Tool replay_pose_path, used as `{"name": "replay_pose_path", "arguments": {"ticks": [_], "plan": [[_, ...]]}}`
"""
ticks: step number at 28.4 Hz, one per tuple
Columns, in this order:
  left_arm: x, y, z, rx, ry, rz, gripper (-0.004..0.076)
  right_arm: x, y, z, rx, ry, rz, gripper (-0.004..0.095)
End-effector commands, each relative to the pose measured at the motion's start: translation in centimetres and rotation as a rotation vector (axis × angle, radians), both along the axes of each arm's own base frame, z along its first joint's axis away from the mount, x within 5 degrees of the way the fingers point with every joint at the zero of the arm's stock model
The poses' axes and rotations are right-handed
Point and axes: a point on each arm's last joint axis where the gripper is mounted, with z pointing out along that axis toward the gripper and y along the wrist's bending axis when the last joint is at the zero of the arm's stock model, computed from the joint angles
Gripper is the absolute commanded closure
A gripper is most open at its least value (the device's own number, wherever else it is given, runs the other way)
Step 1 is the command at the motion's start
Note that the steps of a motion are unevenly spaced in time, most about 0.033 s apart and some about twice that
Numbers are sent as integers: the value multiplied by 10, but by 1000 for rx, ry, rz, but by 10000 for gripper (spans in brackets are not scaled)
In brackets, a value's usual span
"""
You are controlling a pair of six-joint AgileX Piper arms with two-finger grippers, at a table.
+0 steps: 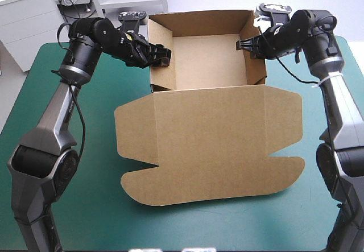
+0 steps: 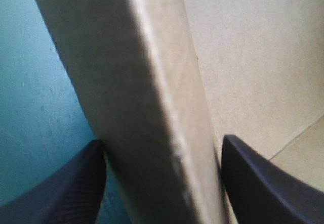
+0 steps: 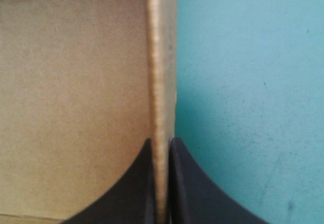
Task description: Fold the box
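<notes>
High view overhead; wrist views hug box [image 1: 210, 144] side walls.

Obstacles:
- Brown board box [image 1: 207, 58], an open tray with raised walls, is held up over the table's far middle.
- Its flat lid [image 1: 210, 144] lies over the middle of the teal-green table cover [image 1: 96, 212], reaching toward the near edge.
- The left gripper [image 1: 161, 56] straddles the tray's left wall.
- The right gripper [image 1: 245, 43] pinches the right wall.
- Each arm runs above its own side of the cover.

Free room:
- The tray interior, from above.
- Bare strips of cover to the left, right and near side of the lid.
</notes>
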Motion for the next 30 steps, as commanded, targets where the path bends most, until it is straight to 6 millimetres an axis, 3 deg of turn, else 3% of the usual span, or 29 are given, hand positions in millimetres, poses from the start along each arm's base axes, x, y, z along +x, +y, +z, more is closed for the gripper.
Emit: {"name": "replay_pose_path", "arguments": {"ticks": [1, 8, 19, 25, 30], "plan": [[-11, 3, 17, 16, -21, 6, 313, -10, 11, 21, 6, -82, 1, 908], [-1, 0, 0, 141, -32, 27, 427, 0, 37, -5, -33, -20, 24, 910], [16, -20, -41, 230, 31, 2, 672, 12, 36, -28, -87, 49, -3, 910], [22, -29, -58, 251, 57, -2, 755, 21, 39, -53, -108, 135, 4, 908], [30, -31, -74, 259, 96, 15, 756, 28, 41, -68, -106, 171, 1, 908]]}}
